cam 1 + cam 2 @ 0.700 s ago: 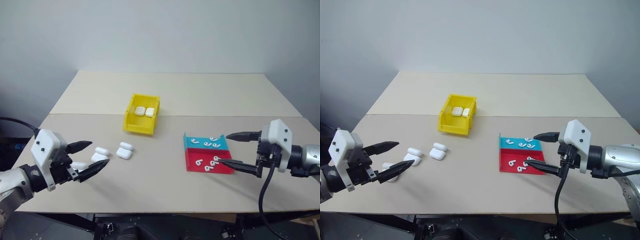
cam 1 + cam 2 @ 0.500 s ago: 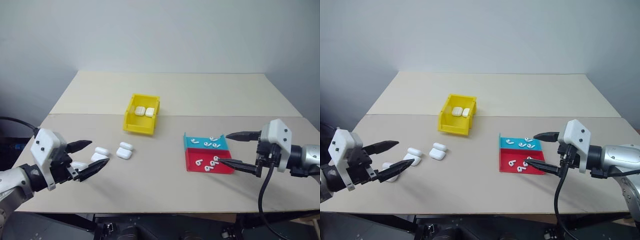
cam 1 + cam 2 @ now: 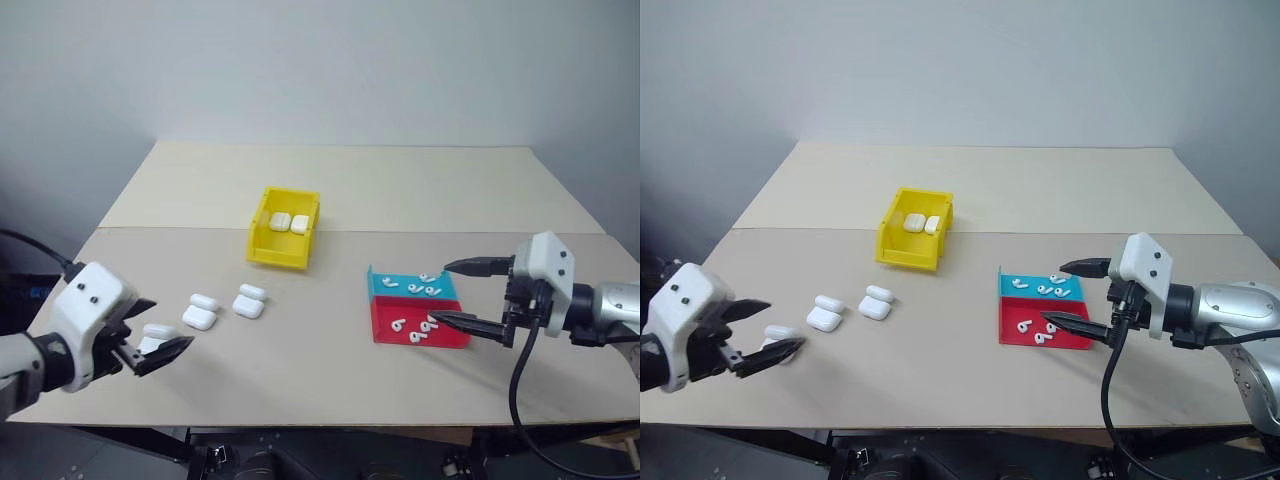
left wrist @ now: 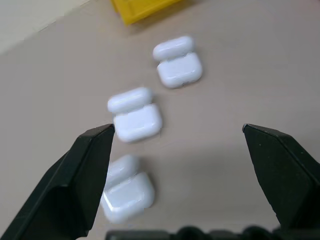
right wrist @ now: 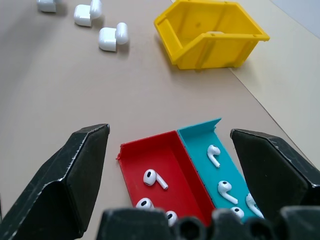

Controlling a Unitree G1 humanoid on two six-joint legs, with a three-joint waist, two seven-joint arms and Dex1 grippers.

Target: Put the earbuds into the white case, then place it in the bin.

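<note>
**Basically, both grippers wide open, nothing picked up**

So the left gripper (image 3: 150, 328) hangs with its fingers spread well above the nearest open white case (image 3: 160, 331) on the table (image 3: 300, 360), not clamped on it. Two more open cases (image 3: 201, 311) sit just beyond. The right gripper (image 3: 450, 294) is open too, hovering by the red-and-blue tray (image 3: 420, 335) where the earbuds (image 3: 428, 322) lie. The yellow bin (image 3: 284, 228) farther back holds two cases.
</note>
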